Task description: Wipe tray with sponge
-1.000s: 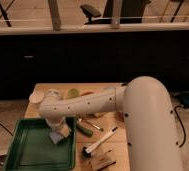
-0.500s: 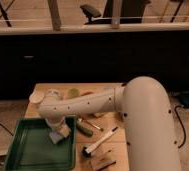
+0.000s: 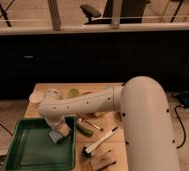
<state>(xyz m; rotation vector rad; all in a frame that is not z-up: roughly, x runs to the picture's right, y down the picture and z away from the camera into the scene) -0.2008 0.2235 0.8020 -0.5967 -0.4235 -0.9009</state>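
Note:
The green tray (image 3: 30, 150) lies at the front left of the wooden table. The sponge (image 3: 59, 133), pale blue-grey with a yellow side, rests inside the tray near its right rim. My white arm reaches from the right across the table, and my gripper (image 3: 58, 127) points down onto the sponge and covers its top.
A black-and-white brush (image 3: 100, 141) lies on the table right of the tray. A green item (image 3: 84, 129) lies between them. Small items sit at the table's back, a round yellow-green one (image 3: 74, 93) among them. A dark counter stands behind the table.

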